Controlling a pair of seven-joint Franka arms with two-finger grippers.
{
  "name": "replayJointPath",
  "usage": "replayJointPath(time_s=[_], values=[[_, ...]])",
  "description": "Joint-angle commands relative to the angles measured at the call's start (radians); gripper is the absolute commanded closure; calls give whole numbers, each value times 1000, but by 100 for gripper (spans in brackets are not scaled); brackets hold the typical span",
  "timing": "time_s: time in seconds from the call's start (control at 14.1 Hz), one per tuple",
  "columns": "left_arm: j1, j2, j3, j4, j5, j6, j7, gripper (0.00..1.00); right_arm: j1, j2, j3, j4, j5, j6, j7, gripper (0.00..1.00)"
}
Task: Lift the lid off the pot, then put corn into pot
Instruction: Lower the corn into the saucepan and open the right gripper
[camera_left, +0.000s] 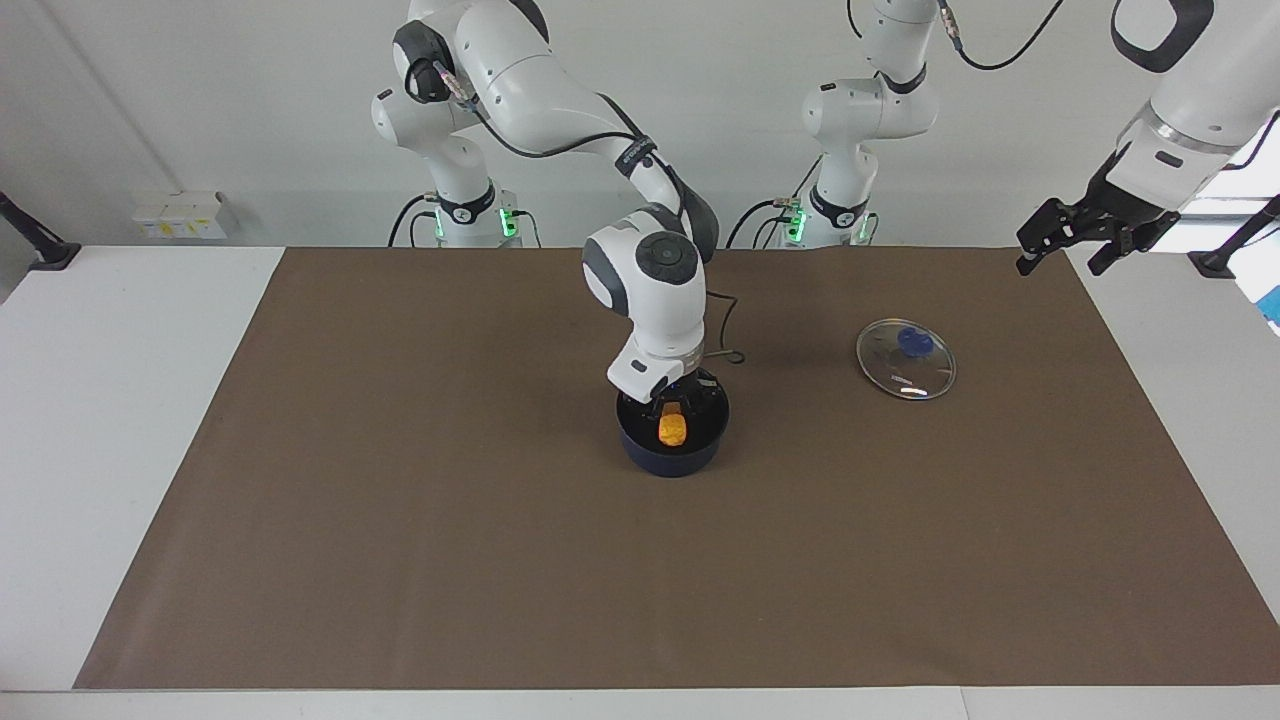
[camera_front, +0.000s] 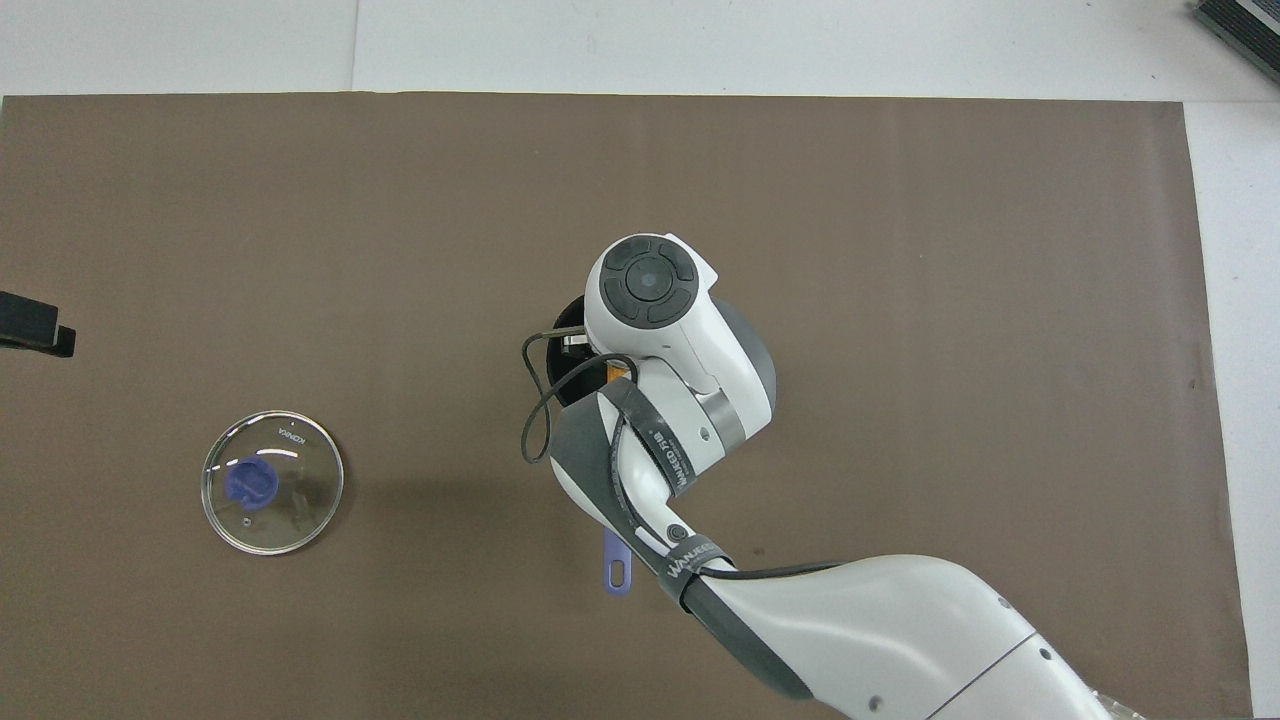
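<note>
You have one corn (camera_left: 673, 428) cob, held by your right gripper (camera_left: 677, 404) down inside the single pot (camera_left: 672, 452), long axis toward the robots. One lid (camera_left: 906, 358) lies flat toward the left arm's end; your left gripper (camera_left: 1069, 240) hangs open, waiting.

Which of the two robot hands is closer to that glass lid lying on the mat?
The left hand: it hangs open in the air past the lid, at the left arm's end of the table. The right hand is down in the pot, shut on the corn.
</note>
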Motion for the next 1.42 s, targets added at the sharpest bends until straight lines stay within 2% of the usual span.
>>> replayJointPath(time_s=[0.0,0.14,0.35,0.5,0.78,1.13,1.35], values=[[-54,-45,-2,-70,47,15,-1,0,-3,-15,5,-32,14,27,-27,53],[-54,-43,-2,-65,41,21,-4,0,-4,-17,6,-36,14,23,-35,50],[-54,-42,-3,-62,32,18,-13,0,-4,-17,5,-32,12,15,-41,32],[-52,-43,-3,-67,29,18,-10,0,-7,-26,5,-29,14,7,-41,0],[-48,-22,-2,-27,-2,9,-12,0,-41,-133,3,-32,15,-100,-44,0],[-49,60,-2,102,-2,-99,-7,0,-202,-298,3,-32,14,-279,-182,0],[-54,38,0,67,-8,-54,-9,0,-286,-364,0,-30,3,-329,-257,0]])
